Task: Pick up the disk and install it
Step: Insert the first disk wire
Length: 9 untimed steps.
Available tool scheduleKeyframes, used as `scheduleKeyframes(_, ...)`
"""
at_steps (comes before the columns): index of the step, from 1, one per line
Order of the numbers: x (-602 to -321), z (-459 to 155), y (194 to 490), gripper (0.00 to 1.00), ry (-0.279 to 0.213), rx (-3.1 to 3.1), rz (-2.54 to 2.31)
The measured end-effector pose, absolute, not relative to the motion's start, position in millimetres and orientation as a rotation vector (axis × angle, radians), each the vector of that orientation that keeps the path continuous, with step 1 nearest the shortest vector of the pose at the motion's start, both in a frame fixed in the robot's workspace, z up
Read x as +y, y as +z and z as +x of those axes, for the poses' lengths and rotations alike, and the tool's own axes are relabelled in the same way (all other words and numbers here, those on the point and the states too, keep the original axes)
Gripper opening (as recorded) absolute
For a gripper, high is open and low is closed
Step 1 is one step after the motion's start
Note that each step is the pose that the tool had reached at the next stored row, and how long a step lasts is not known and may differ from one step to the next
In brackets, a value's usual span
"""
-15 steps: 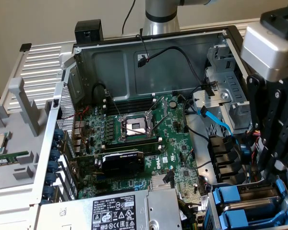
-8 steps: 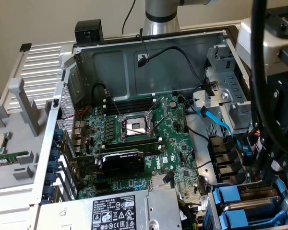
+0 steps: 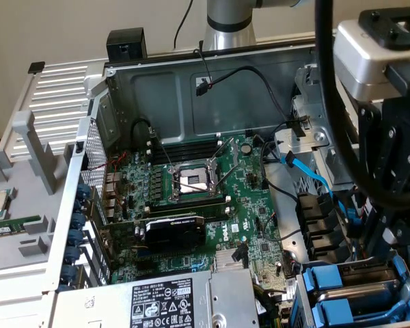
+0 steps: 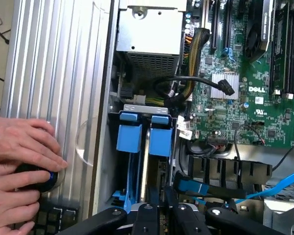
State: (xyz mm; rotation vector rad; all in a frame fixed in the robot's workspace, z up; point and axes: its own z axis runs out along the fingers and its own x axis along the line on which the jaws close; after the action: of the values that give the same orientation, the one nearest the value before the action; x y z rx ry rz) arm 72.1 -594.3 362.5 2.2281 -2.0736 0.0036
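The gripper [image 4: 161,198] has its jaws drawn close together. Their tips are down at the near end of the disk [image 4: 160,141], which sits slotted in the drive bay [image 4: 137,107] and shows its blue frame. Whether the tips truly pinch it cannot be made out. Just beside the disk sits a second blue frame [image 4: 129,137].

Beyond the bay, further from the jaws, is the power supply [image 4: 149,36]. In the exterior view its label [image 3: 165,305] carries black-and-white marks too fine to read.

To one side of the jaws lies the motherboard [image 4: 245,105], printed "DELL" in white. To the other side, past the bay, a person's hands [image 4: 22,144] rest on the ribbed lid [image 4: 63,73], around a blue-lit knob [image 4: 45,178].
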Motion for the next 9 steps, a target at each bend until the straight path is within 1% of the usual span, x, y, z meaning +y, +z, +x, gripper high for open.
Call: scheduleKeyframes(9,-594.2,72.1,359.2,0.17,-0.002,-2.158,2.146)
